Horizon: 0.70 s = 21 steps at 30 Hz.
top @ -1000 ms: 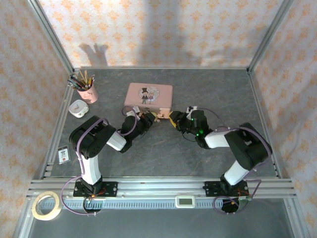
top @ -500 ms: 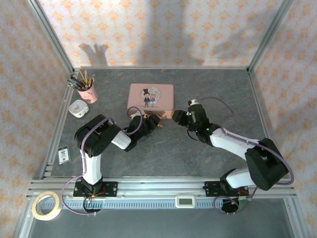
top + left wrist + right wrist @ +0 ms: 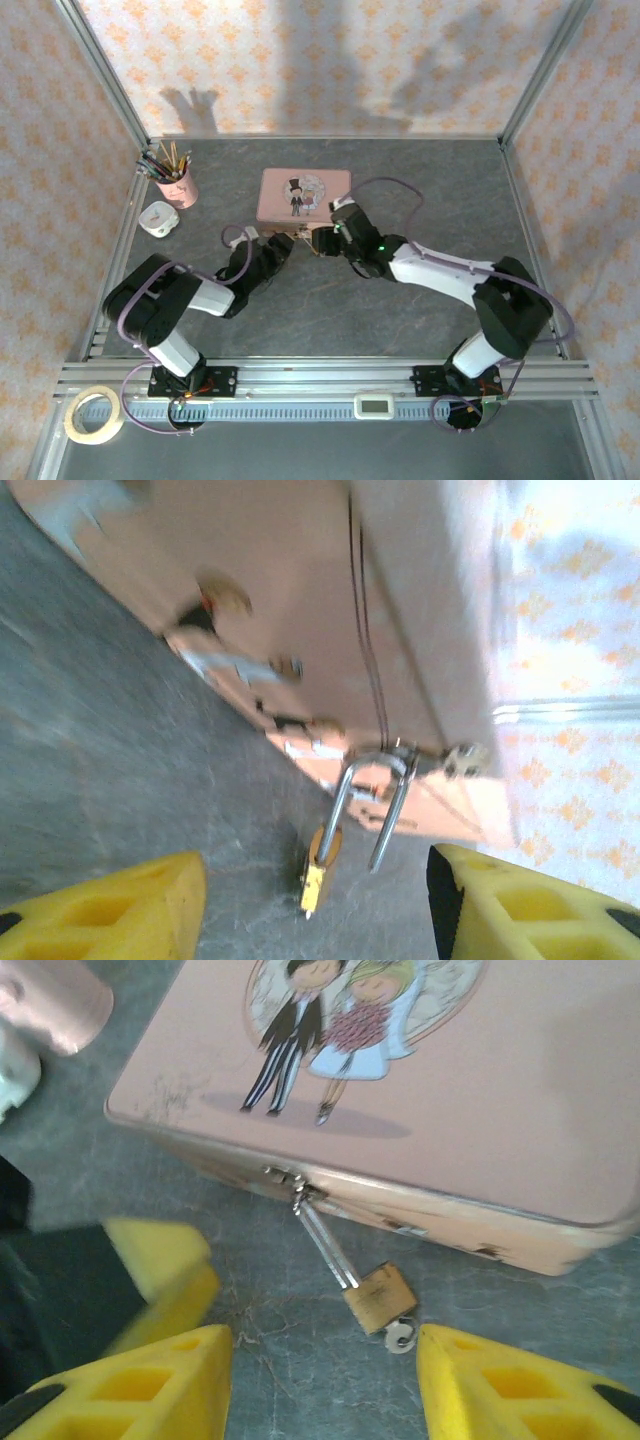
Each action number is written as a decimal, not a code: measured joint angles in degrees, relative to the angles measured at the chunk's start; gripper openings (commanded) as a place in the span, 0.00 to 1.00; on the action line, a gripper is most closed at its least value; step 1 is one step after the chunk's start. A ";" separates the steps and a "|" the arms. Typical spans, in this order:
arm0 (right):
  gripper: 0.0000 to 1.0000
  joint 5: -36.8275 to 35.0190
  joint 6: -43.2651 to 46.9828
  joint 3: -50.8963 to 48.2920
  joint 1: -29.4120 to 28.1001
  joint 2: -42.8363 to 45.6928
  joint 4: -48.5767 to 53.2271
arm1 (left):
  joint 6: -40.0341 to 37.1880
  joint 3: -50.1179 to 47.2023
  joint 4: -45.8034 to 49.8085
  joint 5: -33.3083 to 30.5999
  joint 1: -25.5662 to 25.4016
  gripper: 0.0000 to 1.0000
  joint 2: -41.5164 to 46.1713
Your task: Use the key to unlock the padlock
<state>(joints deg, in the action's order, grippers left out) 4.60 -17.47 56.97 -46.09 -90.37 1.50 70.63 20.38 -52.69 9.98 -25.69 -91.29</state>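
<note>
The small brass padlock [image 3: 381,1297] hangs by its silvery shackle [image 3: 325,1240] from the hasp on the front of the pink tin [image 3: 480,1110], its body resting on the table. The key [image 3: 400,1337] sticks out of its underside, only the pale head showing. In the left wrist view the padlock [image 3: 322,852] has one shackle leg [image 3: 385,825] free of the body. My left gripper [image 3: 315,920] is open just short of the lock, touching nothing. My right gripper [image 3: 322,1360] is open too, above and in front of it. From above, the left gripper [image 3: 288,244] and the right gripper [image 3: 331,231] flank the padlock [image 3: 313,242].
A pink cup of pencils [image 3: 176,183] and a small white object [image 3: 157,218] stand at the back left. A card [image 3: 128,312] lies at the left edge, a tape roll [image 3: 93,415] beyond the front rail. The left gripper's yellow finger [image 3: 165,1265] shows in the right wrist view.
My left gripper has opened and let go of the padlock, and that arm has drawn back to the left. The right arm has swung left to the lock with its jaws spreading wider.
</note>
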 measured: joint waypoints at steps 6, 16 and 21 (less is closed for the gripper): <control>0.55 -5.62 4.83 9.73 -4.59 -11.13 7.45 | -3.21 -0.02 4.94 0.07 7.04 0.60 7.96; 0.54 -13.64 9.66 19.85 -5.57 -23.06 15.82 | -5.16 1.38 5.46 2.86 10.78 0.60 7.61; 0.51 -15.30 11.45 20.20 -5.57 -25.05 16.44 | -5.09 0.61 4.17 4.42 11.52 0.59 7.04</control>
<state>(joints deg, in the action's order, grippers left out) -10.70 -6.02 77.17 -51.66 -115.42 17.93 65.54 20.99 -48.51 14.39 -14.17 -84.25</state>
